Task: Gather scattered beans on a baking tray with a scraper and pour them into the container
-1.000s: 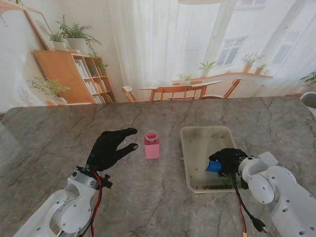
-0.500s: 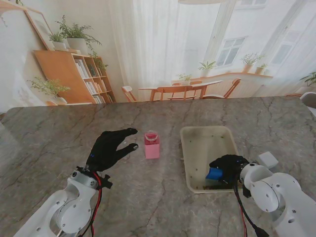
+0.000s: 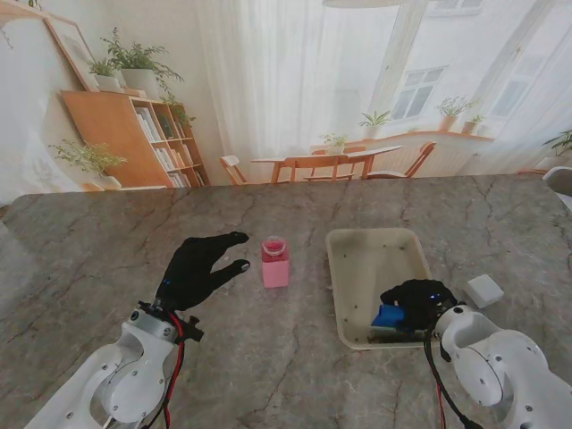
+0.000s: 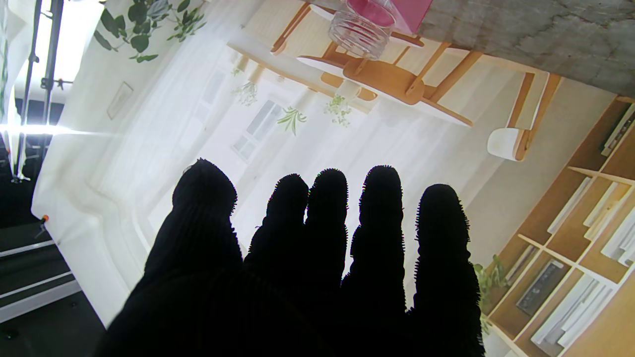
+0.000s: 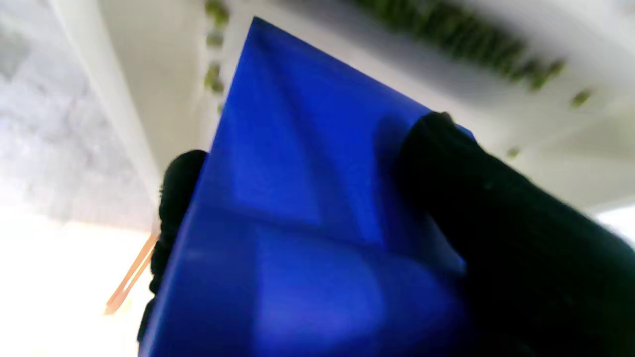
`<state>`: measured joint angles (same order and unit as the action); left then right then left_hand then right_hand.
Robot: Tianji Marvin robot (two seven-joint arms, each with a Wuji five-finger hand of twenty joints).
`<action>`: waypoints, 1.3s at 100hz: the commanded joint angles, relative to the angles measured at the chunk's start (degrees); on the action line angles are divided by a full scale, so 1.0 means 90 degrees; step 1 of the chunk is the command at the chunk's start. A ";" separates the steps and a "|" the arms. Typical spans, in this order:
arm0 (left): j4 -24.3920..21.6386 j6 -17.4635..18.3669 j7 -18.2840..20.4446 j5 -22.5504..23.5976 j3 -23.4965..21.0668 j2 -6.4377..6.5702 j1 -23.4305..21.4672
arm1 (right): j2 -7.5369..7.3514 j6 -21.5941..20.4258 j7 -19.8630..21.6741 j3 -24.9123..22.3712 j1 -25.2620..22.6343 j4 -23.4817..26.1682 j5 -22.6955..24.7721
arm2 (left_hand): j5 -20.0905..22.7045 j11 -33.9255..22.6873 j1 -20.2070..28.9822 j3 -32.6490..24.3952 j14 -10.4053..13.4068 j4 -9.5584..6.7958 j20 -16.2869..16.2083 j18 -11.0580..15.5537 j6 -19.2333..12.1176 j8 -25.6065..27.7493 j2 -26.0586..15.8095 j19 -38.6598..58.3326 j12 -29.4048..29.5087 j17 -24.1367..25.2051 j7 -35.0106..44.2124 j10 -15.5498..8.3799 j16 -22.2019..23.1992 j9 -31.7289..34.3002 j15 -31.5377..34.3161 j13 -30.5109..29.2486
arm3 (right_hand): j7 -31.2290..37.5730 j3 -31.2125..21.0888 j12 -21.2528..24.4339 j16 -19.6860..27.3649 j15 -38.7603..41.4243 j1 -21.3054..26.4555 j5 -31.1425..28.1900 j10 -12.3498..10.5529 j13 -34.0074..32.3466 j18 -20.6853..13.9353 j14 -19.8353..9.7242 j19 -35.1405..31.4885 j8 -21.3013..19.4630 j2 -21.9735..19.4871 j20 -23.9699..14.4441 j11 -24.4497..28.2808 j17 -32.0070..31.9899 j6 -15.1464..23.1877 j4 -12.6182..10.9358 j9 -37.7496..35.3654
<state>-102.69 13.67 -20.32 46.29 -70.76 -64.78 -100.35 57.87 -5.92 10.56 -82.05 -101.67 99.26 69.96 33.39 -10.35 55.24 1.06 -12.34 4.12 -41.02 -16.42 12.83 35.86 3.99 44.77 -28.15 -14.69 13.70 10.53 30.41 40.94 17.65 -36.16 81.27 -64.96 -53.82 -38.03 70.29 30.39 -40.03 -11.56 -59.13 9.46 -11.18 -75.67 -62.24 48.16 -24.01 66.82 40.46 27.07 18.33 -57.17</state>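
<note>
A cream baking tray [image 3: 350, 243] lies right of centre on the marble table. My right hand [image 3: 417, 302], black-gloved, is shut on a blue scraper [image 3: 387, 315] at the tray's near edge. In the right wrist view the scraper [image 5: 297, 198] fills the picture, with green beans [image 5: 461, 39] in a band along the tray beyond its blade. A pink container [image 3: 274, 263] with a clear neck stands left of the tray. My left hand [image 3: 198, 268] hovers open well above the table, its fingertips close to the container [image 4: 377, 15] without touching it.
A small white block [image 3: 483, 290] lies on the table right of the tray, near my right forearm. A few single beans dot the tray's far half. The table's far edge meets a printed room backdrop.
My right hand has drawn the scraper toward me, from the tray's middle to its near edge. The left hand and container have stayed still.
</note>
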 commanded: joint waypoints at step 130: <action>-0.0098 -0.0133 0.0084 0.0045 -0.0038 -0.0003 -0.0078 | 0.0196 -0.0029 -0.2099 0.3715 0.4626 -0.4782 -0.1406 | 0.0146 0.0096 0.0084 0.0133 0.0010 -0.0175 -0.0057 -0.0079 -0.0174 0.0063 -0.0325 0.0071 0.0058 0.0047 -0.0033 -0.0132 0.0081 -0.0128 0.0014 -0.0098 | -0.0147 0.0354 0.0822 0.0354 0.0095 0.0336 0.1231 0.0289 0.0210 0.0102 -0.0394 -0.0089 0.2162 -0.1141 0.0329 0.0375 -0.0289 -0.0130 -0.0157 0.0928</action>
<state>-103.08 12.86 -19.27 46.58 -70.96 -64.72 -100.45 58.89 -5.42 -9.04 -49.16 -60.36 56.97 57.42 33.39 -10.35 55.24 1.06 -12.35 4.12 -41.02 -16.43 12.82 35.86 3.99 44.77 -28.15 -14.69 13.70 10.52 30.42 40.94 17.65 -36.18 78.74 -59.35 -47.15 -34.20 68.01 31.53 -29.59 -10.12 -56.05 9.67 -10.79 -74.60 -45.40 38.50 -21.82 68.10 37.17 24.31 18.29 -49.26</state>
